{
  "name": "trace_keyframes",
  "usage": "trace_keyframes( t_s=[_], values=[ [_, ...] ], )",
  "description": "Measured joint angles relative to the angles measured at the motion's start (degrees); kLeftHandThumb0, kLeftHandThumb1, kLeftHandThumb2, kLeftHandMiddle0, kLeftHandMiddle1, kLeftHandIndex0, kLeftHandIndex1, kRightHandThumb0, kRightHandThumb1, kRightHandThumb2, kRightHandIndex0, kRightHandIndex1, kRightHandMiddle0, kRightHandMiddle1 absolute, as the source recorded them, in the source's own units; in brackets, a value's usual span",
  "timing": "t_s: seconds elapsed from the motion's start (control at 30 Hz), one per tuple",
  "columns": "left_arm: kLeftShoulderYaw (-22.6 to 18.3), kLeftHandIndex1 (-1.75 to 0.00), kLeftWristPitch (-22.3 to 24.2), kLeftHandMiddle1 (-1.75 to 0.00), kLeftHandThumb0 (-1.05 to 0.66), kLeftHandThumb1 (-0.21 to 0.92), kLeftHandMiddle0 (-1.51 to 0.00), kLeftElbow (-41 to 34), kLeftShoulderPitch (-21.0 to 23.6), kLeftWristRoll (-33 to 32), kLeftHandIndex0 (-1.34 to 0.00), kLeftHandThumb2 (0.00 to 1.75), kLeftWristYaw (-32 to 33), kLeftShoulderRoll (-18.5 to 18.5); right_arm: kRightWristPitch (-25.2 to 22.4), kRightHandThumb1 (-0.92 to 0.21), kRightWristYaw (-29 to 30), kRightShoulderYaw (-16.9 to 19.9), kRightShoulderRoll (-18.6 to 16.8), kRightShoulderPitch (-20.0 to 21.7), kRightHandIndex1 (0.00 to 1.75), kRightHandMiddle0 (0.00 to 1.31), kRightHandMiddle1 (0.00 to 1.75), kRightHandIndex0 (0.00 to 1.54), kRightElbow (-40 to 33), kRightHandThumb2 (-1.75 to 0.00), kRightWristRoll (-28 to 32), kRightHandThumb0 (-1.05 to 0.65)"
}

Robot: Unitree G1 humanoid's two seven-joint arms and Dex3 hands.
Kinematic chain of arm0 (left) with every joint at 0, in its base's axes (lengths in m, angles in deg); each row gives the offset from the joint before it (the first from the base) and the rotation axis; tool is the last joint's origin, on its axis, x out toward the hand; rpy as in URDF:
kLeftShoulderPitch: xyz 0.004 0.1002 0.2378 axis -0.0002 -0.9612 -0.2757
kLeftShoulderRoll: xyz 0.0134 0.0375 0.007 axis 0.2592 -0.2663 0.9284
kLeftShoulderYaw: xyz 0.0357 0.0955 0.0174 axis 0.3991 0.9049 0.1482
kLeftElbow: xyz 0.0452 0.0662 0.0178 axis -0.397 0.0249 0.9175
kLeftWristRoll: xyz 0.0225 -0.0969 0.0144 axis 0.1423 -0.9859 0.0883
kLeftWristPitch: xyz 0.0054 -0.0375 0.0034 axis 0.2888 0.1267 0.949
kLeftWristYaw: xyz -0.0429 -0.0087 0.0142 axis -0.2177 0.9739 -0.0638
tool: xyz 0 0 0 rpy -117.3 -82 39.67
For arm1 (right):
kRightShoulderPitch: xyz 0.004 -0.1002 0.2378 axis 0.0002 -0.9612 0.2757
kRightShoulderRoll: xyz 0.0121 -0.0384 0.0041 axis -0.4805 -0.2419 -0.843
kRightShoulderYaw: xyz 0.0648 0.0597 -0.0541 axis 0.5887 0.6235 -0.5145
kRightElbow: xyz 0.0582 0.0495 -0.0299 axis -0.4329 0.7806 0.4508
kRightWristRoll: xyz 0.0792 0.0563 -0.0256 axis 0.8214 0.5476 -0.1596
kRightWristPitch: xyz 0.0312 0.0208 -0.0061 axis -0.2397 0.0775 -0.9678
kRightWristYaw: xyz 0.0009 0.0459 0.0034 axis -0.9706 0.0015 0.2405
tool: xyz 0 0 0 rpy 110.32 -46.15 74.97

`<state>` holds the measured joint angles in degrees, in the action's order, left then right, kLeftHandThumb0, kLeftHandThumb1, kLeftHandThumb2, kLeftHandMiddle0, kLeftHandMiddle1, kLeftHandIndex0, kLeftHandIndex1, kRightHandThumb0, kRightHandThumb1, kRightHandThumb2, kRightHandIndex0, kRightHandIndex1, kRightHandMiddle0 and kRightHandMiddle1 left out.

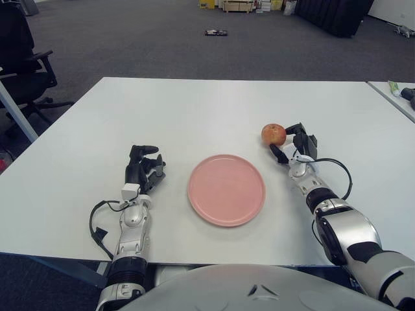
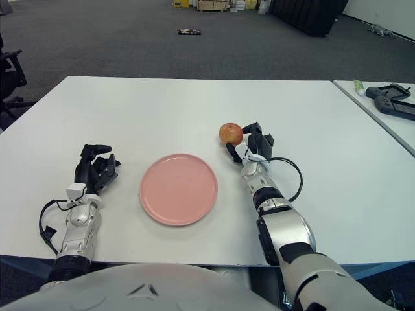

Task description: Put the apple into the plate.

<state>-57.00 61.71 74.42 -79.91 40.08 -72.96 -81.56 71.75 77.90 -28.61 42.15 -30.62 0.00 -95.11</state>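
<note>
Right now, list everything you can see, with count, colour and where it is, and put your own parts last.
apple: one, red-orange, on the table right of and beyond the plate
plate: one, pink, near middle of the table, nothing on it
table: one, white, fills the view
office chair: one, black, far left on the floor
second table: one, white, right edge, small items on it
right hand: one, black fingers, closed around the apple's right side
left hand: one, black fingers curled, left of the plate
</note>
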Motion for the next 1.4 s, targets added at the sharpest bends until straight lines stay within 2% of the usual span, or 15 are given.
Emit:
trace_keyframes(
  t_s=[0.23, 0.67, 1.07, 1.4],
  values=[
    [0.0, -1.75, 0.0, -1.58, -0.37, 0.72, -0.56, 0.1, 0.0, 0.0, -0.31, 0.81, 0.0, 0.1, 1.1, -0.32, 0.0, 0.2, -0.9, -5.2, 1.75, 0.6, 1.75, 1.28, -9.9, -1.31, 0.1, -0.47],
    [0.0, -1.75, 0.6, -1.56, -0.37, 0.73, -0.55, -0.1, 0.1, 0.0, -0.31, 0.8, 0.0, 0.2, 5.8, -0.35, -1.7, 1.2, -1.9, -11.3, 1.75, 0.58, 1.75, 1.25, -27.8, -1.28, 0.4, -0.46],
    [0.0, -1.75, 0.9, -1.57, -0.37, 0.72, -0.57, -0.1, 0.1, 0.1, -0.31, 0.81, 0.0, 0.2, 10.0, -0.33, -8.7, 1.1, -2.0, -18.8, 1.75, 0.6, 1.75, 1.27, -42.9, -1.3, 1.4, -0.47],
    [0.0, -1.75, 1.0, -1.59, -0.37, 0.73, -0.55, -0.1, 0.1, 0.1, -0.31, 0.8, 0.0, 0.2, 12.3, -0.29, -16.6, 0.7, -2.2, -24.2, 1.75, 0.63, 1.75, 1.27, -52.4, -1.35, 3.9, -0.48]
  ],
)
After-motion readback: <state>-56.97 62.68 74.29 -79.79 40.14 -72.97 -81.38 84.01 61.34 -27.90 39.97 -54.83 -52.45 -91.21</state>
